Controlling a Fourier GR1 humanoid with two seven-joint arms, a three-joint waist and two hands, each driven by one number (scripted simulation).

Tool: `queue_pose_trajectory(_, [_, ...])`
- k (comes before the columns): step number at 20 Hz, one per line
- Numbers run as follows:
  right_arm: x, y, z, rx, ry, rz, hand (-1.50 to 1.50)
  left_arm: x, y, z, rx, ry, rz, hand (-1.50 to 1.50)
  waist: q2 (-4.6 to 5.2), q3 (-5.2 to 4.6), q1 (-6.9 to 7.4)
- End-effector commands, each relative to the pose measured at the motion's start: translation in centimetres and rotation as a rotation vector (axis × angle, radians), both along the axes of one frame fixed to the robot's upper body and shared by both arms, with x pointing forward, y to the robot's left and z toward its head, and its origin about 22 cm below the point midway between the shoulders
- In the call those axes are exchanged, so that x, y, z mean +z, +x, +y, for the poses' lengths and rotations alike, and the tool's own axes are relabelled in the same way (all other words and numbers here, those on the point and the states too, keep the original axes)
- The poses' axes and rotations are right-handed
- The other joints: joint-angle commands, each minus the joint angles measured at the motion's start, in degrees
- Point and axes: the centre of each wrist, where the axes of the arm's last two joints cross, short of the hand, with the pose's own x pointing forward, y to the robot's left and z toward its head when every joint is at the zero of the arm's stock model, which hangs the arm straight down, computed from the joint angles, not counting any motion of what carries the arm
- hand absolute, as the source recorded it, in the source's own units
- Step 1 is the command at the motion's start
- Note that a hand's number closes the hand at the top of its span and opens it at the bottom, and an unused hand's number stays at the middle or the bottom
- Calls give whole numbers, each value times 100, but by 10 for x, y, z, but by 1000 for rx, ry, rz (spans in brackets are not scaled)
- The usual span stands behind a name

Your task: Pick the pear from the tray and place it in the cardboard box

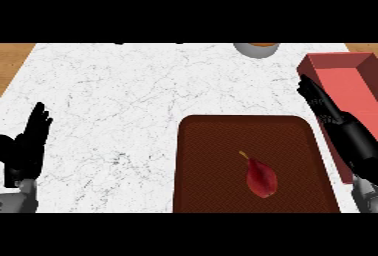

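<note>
Fingers (pixel 314 92) straight on right hand (pixel 347 132) between tray (pixel 199 165) and box (pixel 347 75); left hand (pixel 26 145) open.

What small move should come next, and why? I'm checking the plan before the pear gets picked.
Probably swing the right hand left and down over the pear. That hand is open and holds nothing, and it sits between the tray and the box, nearer the pear than the left hand, which rests open at the left edge. The pear lies untouched on the tray.

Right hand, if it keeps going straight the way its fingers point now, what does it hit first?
Probably the box: the right hand, fingers straight, points up-left along its left wall. Height is unclear, so it may pass above.
</note>
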Motion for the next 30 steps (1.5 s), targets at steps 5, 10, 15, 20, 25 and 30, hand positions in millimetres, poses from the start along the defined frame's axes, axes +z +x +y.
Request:
queue_pose_trajectory(5, [7,29,9,106,-41,359,-150,26,8,-24,-194,-147,-49,0,85,-71,229])
queue_pose_trajectory(10, [6,19,-6,-123,-11,-16,-150,31,-5,-24,-254,-246,10,0,60,-56,63])
queue_pose_trajectory(15, [40,4,-6,111,-131,-98,-150,47,6,-31,-229,-267,-3,0,65,-63,-14])
queue_pose_trajectory(20, [78,3,9,177,-587,34,-150,56,-4,-27,-257,-265,8,0,38,-88,78])
queue_pose_trajectory(25, [96,-2,35,186,-957,114,-150,50,-11,-38,-267,-249,15,0,41,-91,179])
queue_pose_trajectory(30, [88,1,78,233,-1155,251,-150,46,-6,-27,-256,-260,-1,0,82,-89,202])
